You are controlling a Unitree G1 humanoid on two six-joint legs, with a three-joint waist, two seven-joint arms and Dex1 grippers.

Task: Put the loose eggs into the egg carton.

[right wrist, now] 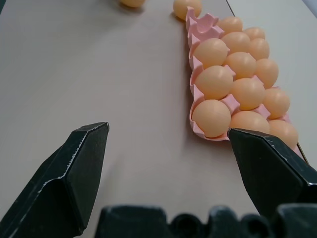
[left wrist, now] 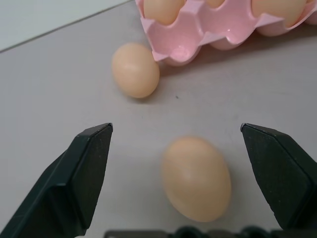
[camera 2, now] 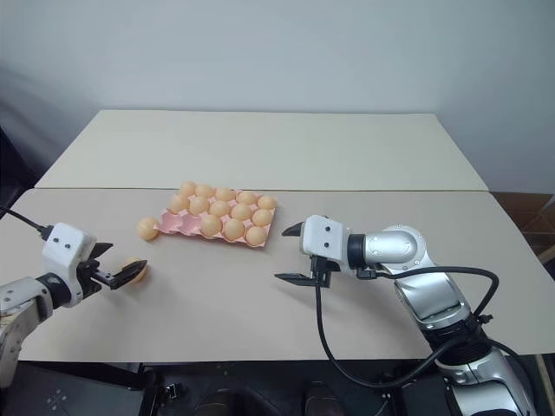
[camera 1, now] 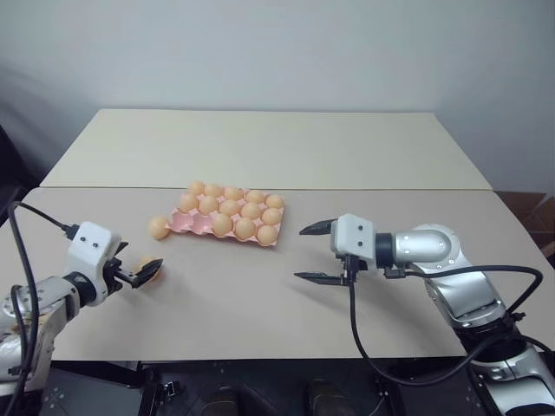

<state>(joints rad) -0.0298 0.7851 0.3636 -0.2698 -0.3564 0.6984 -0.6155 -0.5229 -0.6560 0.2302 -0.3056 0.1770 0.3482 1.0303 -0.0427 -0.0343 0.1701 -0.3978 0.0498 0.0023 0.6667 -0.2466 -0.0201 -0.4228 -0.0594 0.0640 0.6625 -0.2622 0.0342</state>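
Observation:
The pink egg carton (camera 1: 185,223) lies mid-table with eggs in most cups; the cups at its near left end (left wrist: 225,25) are bare. One loose egg (camera 1: 158,227) rests against that end. A second loose egg (left wrist: 196,178) lies on the table nearer me, between the fingers of my left gripper (left wrist: 176,128), which is open and touches neither side of it. My right gripper (camera 1: 310,253) hangs open and empty to the right of the carton, pointing toward it. The right wrist view looks along the carton's filled rows (right wrist: 233,79).
Two tan tables meet at a seam (camera 1: 260,188) just behind the carton. Bare tabletop lies between the grippers and in front of the carton. A black cable (camera 1: 355,329) loops under my right wrist near the front edge.

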